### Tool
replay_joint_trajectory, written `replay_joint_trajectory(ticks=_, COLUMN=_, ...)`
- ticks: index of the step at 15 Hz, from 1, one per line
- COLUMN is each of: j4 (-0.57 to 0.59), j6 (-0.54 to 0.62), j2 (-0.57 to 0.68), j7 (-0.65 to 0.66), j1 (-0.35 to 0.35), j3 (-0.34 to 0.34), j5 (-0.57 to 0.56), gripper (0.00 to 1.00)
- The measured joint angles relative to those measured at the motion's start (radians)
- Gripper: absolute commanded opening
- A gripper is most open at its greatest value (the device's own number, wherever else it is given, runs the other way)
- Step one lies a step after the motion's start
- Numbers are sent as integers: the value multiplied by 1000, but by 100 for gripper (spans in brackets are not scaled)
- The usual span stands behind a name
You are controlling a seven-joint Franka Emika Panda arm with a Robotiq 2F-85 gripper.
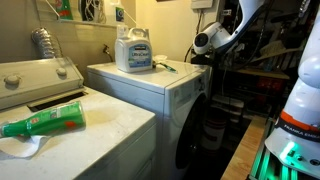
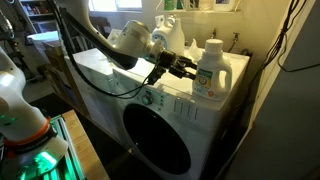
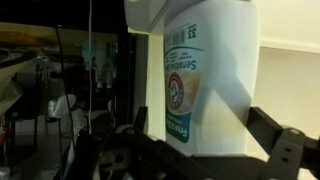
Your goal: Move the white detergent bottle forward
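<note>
A large whitish jug point(image 1: 133, 50) with a blue label stands upright on the top of a white front-loading machine point(image 1: 175, 95). In an exterior view the machine's dark round door point(image 2: 160, 140) lies at about five o'clock from the jug point(image 2: 208, 70). The wrist view shows another bottle's label point(image 3: 205, 80) close up. At eight o'clock from the jug, on a neighbouring top-loading washer point(image 1: 115, 135), a green bottle point(image 1: 48, 121) lies on its side, with a white cloth point(image 1: 25, 148) just beside it at seven o'clock. A silvery ribbed hose point(image 1: 42, 43) rises at nine o'clock from the jug.

Bottle point(image 3: 205, 60) top beyond wrist view
</note>
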Motion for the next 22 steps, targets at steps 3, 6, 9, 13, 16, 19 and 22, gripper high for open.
replay_joint_trajectory(ticks=3, j4=6, j6=-49, j2=29, j7=87, j1=0, j3=2, j5=-74, gripper=100)
replay_joint_trajectory(ticks=6, j4=21, j6=-59, j2=54, j7=131, j1=0, j3=4, j5=-126, gripper=100)
replay_joint_trajectory(ticks=9, j4=44, j6=-59, j2=70, j7=147, j1=1, j3=18, j5=-146, gripper=100)
replay_joint_trajectory(ticks=13, j4=83, j6=-89, j2=96, j7=148, j1=5, j3=38, j5=-127, gripper=100)
replay_joint_trajectory(ticks=16, j4=107, j6=-165, j2=125, j7=145, j1=5, j3=42, j5=-78, gripper=100)
replay_joint_trajectory(ticks=19, j4=126, j6=-245, j2=156, j7=136, j1=5, j3=43, j5=-18, gripper=100)
replay_joint_trajectory(ticks=22, j4=149, j6=-333, j2=184, j7=124, j1=12, j3=57, j5=44, gripper=100)
